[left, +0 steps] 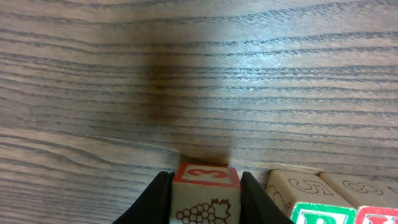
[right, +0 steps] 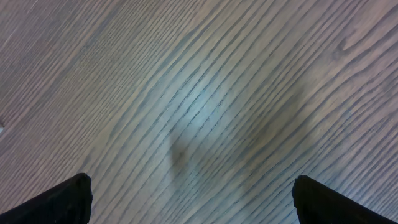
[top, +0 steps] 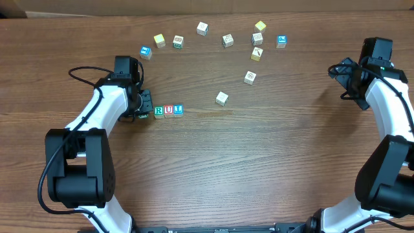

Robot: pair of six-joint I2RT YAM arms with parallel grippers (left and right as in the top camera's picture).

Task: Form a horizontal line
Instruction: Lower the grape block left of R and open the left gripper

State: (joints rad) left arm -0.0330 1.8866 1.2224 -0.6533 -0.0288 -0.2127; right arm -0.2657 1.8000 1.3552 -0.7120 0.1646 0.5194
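Observation:
Three letter cubes form a touching row on the table: a green R (top: 159, 111), a red U (top: 169, 110) and a blue letter (top: 178, 110). My left gripper (top: 143, 105) is at the row's left end, opening around a pale cube (left: 206, 193) with a red 3 on top and grapes on its side. That cube rests on the wood, with one finger between it and the R cube (left: 323, 214). In the left wrist view my fingers (left: 206, 178) are at both its sides. My right gripper (top: 347, 75) is open and empty over bare wood (right: 193, 186) at the far right.
Several loose cubes lie scattered along the back: a blue one (top: 145, 52), a yellow one (top: 159, 41), a white one (top: 202, 28), another blue one (top: 281, 41). Two pale cubes (top: 250, 77) (top: 222, 98) lie nearer, right of the row.

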